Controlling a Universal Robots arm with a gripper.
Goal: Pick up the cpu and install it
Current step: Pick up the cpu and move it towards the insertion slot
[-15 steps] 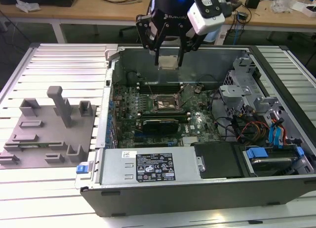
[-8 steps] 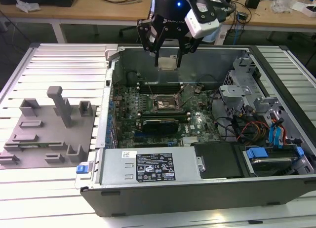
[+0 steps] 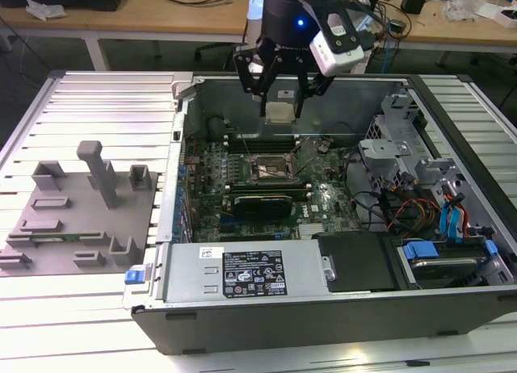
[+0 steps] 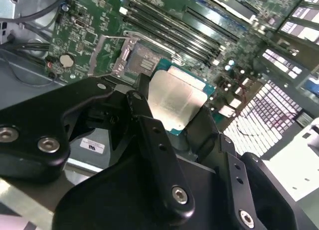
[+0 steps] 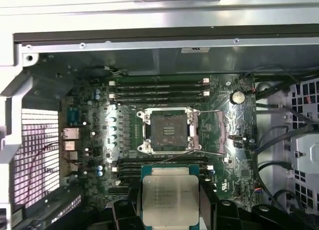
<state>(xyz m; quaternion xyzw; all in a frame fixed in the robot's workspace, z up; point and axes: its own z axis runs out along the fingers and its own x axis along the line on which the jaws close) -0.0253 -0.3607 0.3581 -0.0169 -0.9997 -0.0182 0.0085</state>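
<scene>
White ribbed bench (image 3: 105,106) carries an open case (image 3: 323,320) lying flat, with wooden desks behind it. Black fingers (image 3: 300,90) (image 4: 149,135) (image 5: 124,212) pinch the cpu (image 3: 279,113) (image 4: 177,103) (image 5: 169,200) by two opposite edges. They are closed against its green rim, and its silver top shows in both wrist views. The cpu hangs level in the air above the board (image 3: 323,203) (image 5: 229,160), touching nothing but the fingers.

The socket (image 3: 271,169) (image 4: 139,60) (image 5: 167,132) lies on the board below, apart from the cpu. It is a dark square inside a metal frame, with a thin wire lever standing off one side. In the first wrist view the cpu appears just beside the socket, over a row of long memory slots (image 5: 159,165). More slots (image 5: 157,90) run along the socket's other side.

Farther out inside the case, a dark card (image 3: 258,203) lies across the board. A labelled metal box (image 3: 242,272) sits along the near wall. A drive bay with blue tabs (image 3: 436,252) fills the corner on the exterior view's right.

On the exterior view's left, a grey fixture (image 3: 81,207) with posts and blocks rests on the bench beside the case
</scene>
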